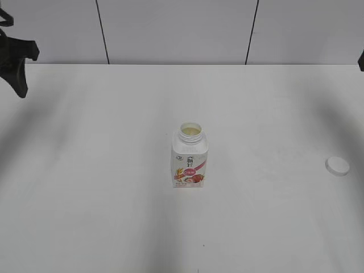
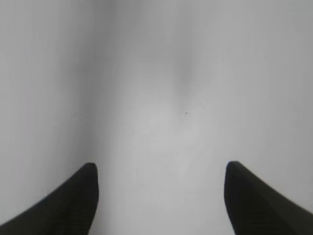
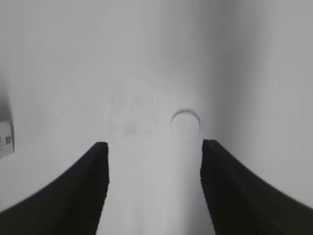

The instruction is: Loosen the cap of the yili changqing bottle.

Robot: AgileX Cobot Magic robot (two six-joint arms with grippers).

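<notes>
A: Where is the yili changqing bottle (image 1: 190, 156)?

B: Upright mid-table (image 1: 85, 199), neck open. The cap (image 1: 337, 165) lies flat well off to its right.

A: Anything near it?

B: Nothing close; only grey wall panels (image 1: 176, 31) behind.

A: The grippers?

B: Left gripper (image 2: 161, 196) and right gripper (image 3: 154, 181) both spread wide, holding nothing; the right hangs above the cap.

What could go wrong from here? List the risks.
1. The yili changqing bottle stands upright with its neck open, so a bump from either arm could tip it and spill the contents.
2. The cap lies loose near the table's right edge, just ahead of the open right gripper; a nudge could push it off.
</notes>
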